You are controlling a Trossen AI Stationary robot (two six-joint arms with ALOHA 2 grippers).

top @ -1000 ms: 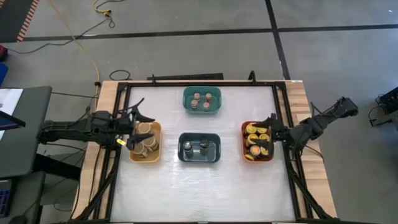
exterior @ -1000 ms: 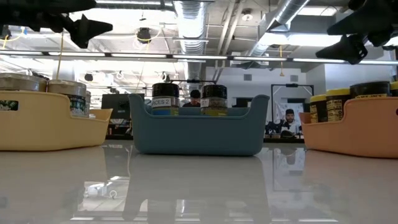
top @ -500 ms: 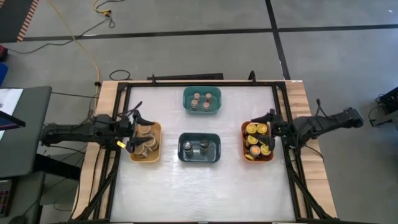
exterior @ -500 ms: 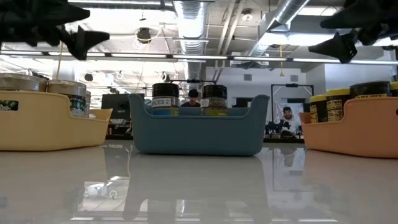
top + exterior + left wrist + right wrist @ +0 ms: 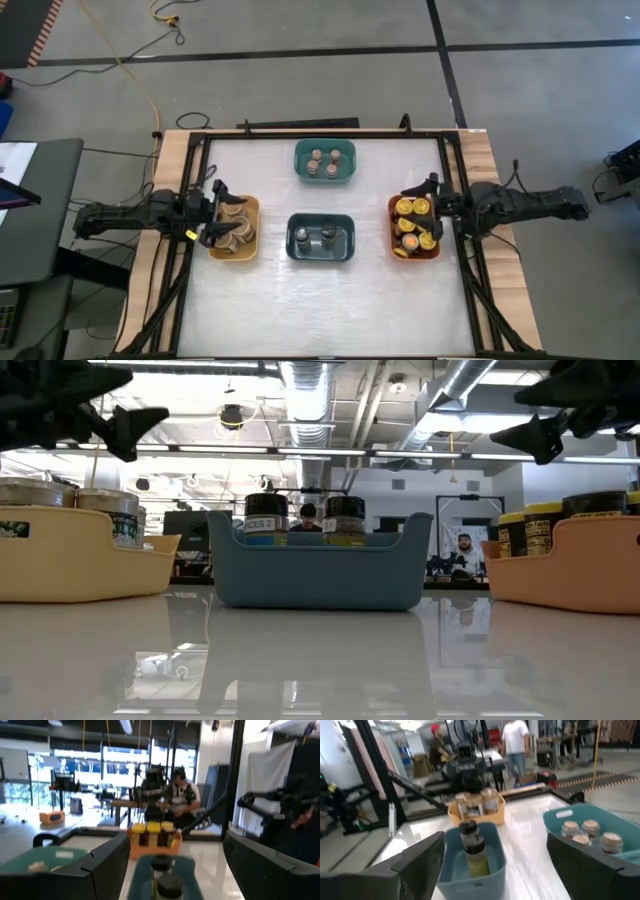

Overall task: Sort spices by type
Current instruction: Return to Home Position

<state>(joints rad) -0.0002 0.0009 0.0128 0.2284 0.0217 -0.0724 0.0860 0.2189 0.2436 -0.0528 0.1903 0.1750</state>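
The spices stand sorted in four bins. Wide tan-topped jars (image 5: 234,226) fill the yellow bin (image 5: 252,206), and yellow-lidded jars (image 5: 409,222) the orange bin (image 5: 393,228). Small brown-topped jars (image 5: 325,160) stand in the teal bin (image 5: 300,160), and two dark-lidded jars (image 5: 315,236) in the dark-blue bin (image 5: 345,245). My left gripper (image 5: 212,213) hovers open above the yellow bin's left edge. My right gripper (image 5: 432,208) hovers open over the orange bin's right side. Both face the table's middle, and nothing is between the fingers of either.
The white tabletop (image 5: 320,300) is bare toward its near edge. A dark frame (image 5: 452,170) runs along the table's sides. In the low view both grippers (image 5: 125,425) (image 5: 535,432) hang well above the bins. People show in the room behind the table.
My left gripper has sunk and drawn back toward the table's left edge, staying open. My right arm has swung round until it lies straight out over the table's right edge, and its gripper has turned to face the table's left, still open. No jar has moved.
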